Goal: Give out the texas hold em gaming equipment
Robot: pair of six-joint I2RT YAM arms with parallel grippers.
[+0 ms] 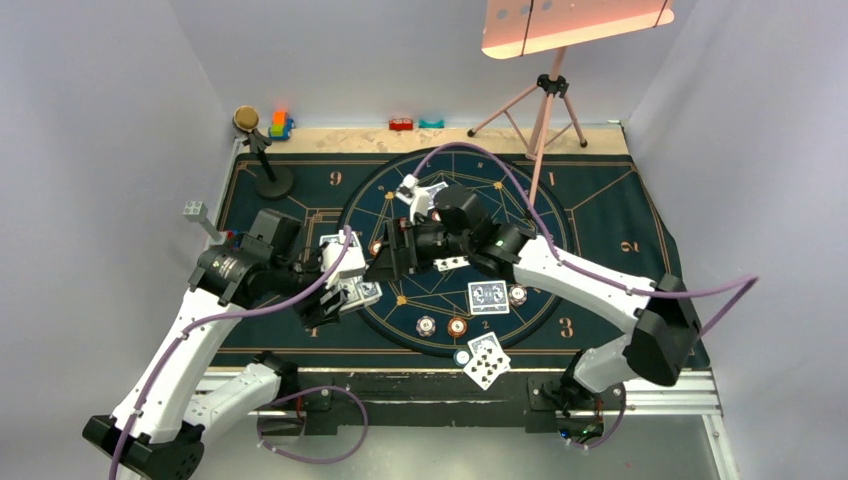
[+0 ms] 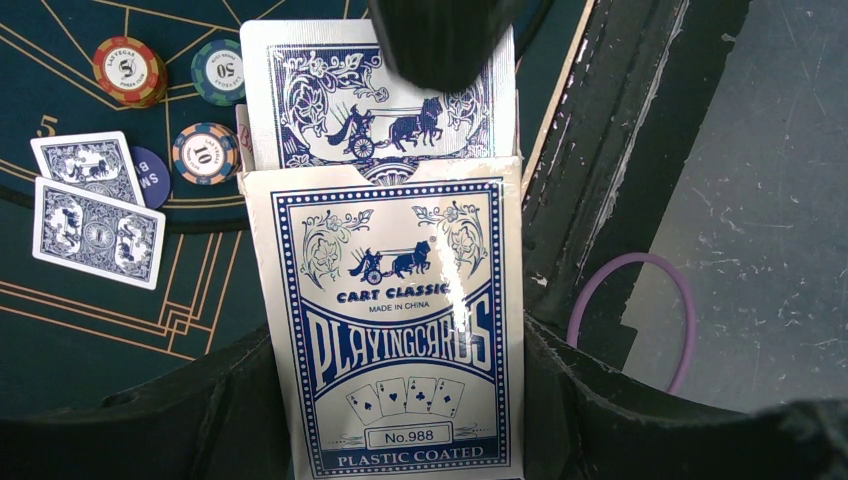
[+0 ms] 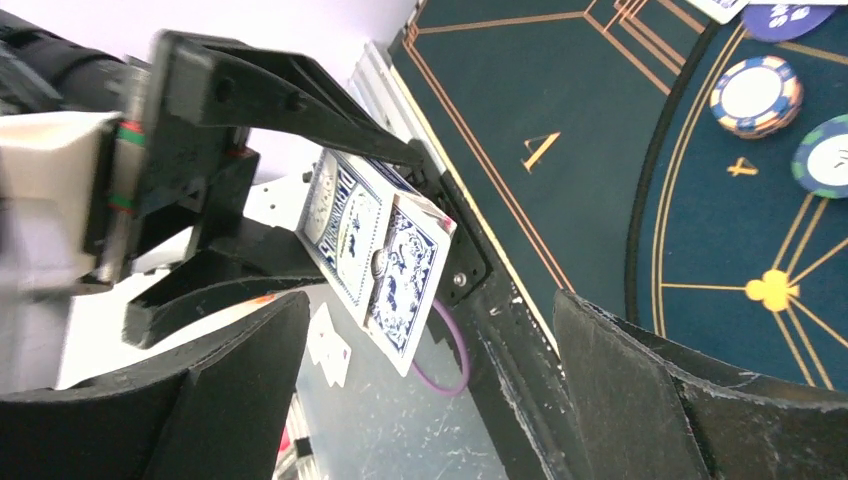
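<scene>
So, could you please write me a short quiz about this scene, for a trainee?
1. True or false: the left gripper is shut on the card box.
2. The right gripper is: A open; B shut on a chip; C shut on a single card.
3. In the left wrist view, how many face-down cards lie on the mat left of the box?
Key: 1 true; 2 A; 3 two.
</scene>
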